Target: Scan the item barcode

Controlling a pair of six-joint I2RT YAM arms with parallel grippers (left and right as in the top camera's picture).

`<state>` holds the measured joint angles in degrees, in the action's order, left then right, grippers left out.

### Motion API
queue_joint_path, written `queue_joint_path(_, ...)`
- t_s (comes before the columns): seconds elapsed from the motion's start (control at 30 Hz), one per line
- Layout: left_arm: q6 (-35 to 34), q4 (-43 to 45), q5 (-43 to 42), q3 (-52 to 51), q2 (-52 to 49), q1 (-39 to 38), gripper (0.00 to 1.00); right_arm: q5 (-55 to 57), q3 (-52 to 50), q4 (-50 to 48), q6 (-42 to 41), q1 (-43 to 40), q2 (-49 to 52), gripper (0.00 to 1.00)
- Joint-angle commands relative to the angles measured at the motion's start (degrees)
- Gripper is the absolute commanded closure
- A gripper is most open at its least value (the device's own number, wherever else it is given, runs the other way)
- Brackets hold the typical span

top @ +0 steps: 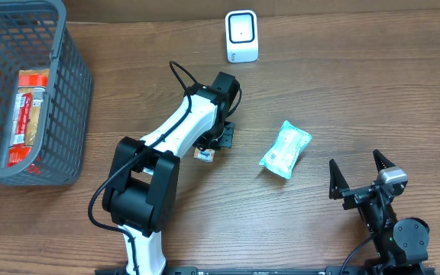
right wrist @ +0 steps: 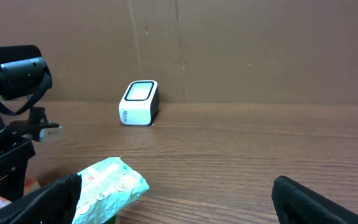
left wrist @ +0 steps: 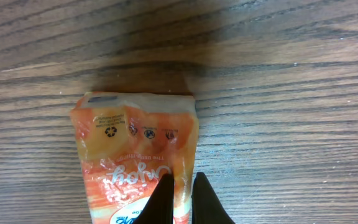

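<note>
The left arm (top: 178, 126) has a white shell on its long link, set between bulky black joint housings. A thin black cable (top: 182, 74) loops off its upper end. The left claw (left wrist: 180, 186) ends in two slim black fingers tapering to points. The right arm (top: 403, 233) is black, with a round joint and a small silver-grey cap (top: 393, 176). The right claw (top: 354, 159) has two black wedge-shaped fingers.
</note>
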<state>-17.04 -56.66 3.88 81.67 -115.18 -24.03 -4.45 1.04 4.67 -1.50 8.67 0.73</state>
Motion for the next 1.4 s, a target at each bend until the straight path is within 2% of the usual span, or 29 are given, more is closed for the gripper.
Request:
queue_joint_path(0.0,-0.96,0.74,-0.94,-1.33,1.81,-0.55,0.96,0.26,-0.59,-0.24,0.26,-0.17,-0.50,0.00)
queue_joint_path(0.23,-0.98,3.19,-1.25,-4.46,1.81,-0.55,0.96,0.28,-0.59,-0.24,0.26,-0.17,-0.50,0.00)
queue_joint_path(0.67,-0.94,3.89,-3.26,-2.84,1.84,-0.76,0.96,0.26,-0.59,-0.24,0.26,-0.17,-0.50,0.00)
queue_joint_path(1.0,-0.74,0.28,-3.08,3.15,1.84,-0.76,0.92,0.26,-0.59,-0.24,0.26,-0.17,-0.50,0.00)
queue_joint_path(1.37,-0.79,-0.66,-3.30,1.64,1.84,-0.76,0.92,0.28,-0.59,-0.24,0.26,-0.17,-0.50,0.00)
